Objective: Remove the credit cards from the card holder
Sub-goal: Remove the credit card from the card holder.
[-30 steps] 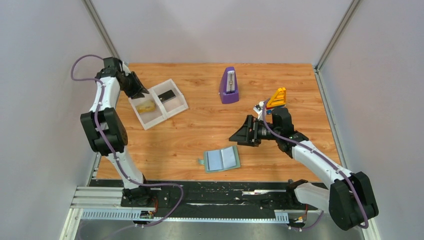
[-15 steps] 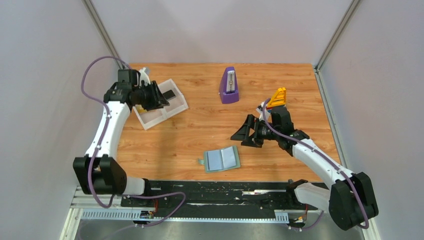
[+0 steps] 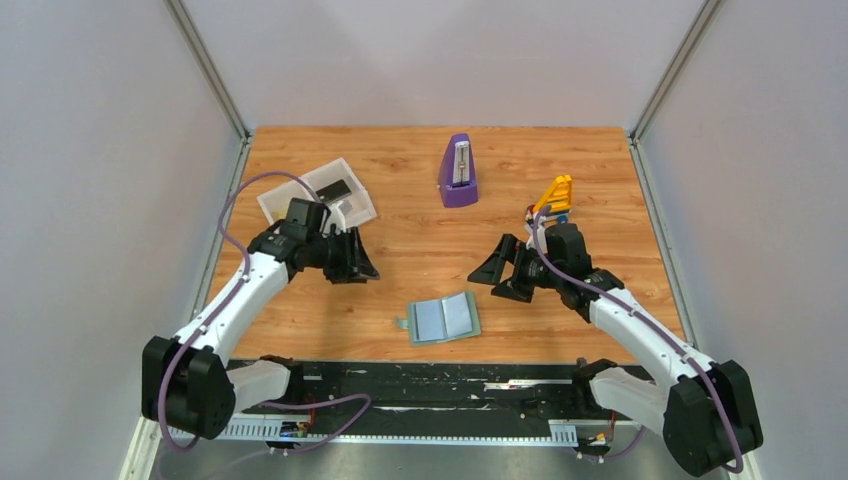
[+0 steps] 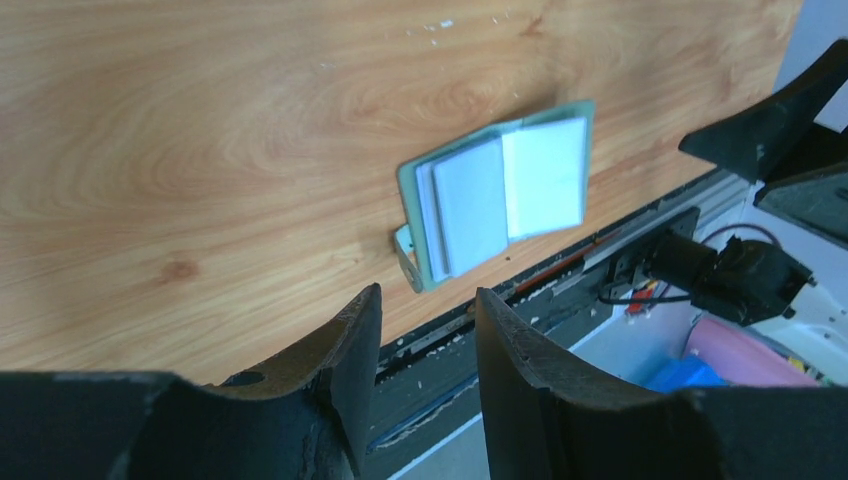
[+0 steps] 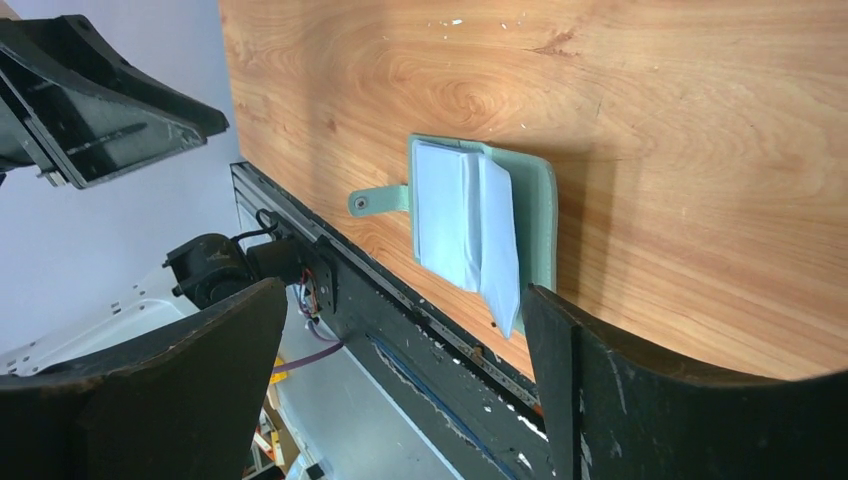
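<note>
At the far left, a white tray (image 3: 360,196) holds one dark card (image 3: 337,188). I cannot see the gold card. The left gripper (image 3: 360,272) hangs near the tray, a little apart and empty. The card holder (image 3: 443,318) lies open on the near middle of the worktop (image 3: 400,150). The right gripper (image 3: 495,283) hangs to its right, wide apart and empty. The job looks almost done. Next, I think, a gripper must come down and check the pockets.

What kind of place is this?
Probably a robot lab booth: a left arm and a right arm bolted to a rail at a wooden table, boxed in by plain walls.
</note>
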Motion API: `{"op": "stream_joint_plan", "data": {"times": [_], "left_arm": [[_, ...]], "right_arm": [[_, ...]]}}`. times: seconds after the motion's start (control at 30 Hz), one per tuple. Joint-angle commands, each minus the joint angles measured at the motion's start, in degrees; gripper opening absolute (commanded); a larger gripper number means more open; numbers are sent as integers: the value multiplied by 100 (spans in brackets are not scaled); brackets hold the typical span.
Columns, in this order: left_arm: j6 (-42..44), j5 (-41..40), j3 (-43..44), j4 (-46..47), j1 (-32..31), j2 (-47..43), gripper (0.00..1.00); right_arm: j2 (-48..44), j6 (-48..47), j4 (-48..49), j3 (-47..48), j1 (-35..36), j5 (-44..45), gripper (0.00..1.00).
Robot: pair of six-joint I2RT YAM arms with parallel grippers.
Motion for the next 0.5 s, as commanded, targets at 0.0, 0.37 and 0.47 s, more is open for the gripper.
{"op": "stream_joint_plan", "data": {"times": [0.0, 0.37, 0.47], "left_arm": [[-292, -206, 12, 603, -632, 171, 48], [-248, -459, -198, 935, -1099, 755, 53], [-392, -401, -460, 1156, -1270, 862, 54]], "right_arm": [[-140, 93, -118, 136, 60, 225, 90], [-50, 120, -255, 245, 190, 296, 90], [-23, 89, -259, 288, 209, 303, 90]]}}
